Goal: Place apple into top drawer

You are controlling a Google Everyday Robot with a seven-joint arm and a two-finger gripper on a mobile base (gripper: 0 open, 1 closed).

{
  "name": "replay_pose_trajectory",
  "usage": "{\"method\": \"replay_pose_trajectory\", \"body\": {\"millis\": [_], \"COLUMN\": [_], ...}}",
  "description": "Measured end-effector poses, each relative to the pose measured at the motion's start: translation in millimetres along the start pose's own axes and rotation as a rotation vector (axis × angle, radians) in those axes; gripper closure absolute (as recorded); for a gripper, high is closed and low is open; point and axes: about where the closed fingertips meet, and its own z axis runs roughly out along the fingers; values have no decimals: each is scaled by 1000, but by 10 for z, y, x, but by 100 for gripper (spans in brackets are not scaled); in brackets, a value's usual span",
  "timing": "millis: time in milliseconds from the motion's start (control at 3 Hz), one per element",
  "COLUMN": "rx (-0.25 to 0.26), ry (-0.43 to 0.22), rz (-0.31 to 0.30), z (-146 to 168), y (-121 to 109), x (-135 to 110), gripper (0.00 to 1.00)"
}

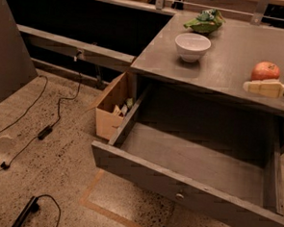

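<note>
- Looks like a lab or workshop: speckled terrazzo floor with loose cables left of the grey worktop.
- A cardboard box stands on the floor just left of the worktop.
- The claw is over the worktop's right edge.

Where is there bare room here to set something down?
The top drawer is open, its visible floor bare. On the counter, the stretch between white bowl and apple is free. It is crowded at the right edge, where the tool sits just in front of the apple.
</note>
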Motion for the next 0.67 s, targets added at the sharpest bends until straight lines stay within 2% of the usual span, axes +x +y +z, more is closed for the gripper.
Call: {"method": "replay_pose_trajectory", "body": {"millis": [333,667], "rx": [5,-7], "ry": [-39,-54], "rz": [19,23], "z": [165,270], "y": [-24,-10], "x": [-43,-54], "gripper": [0,16]}}
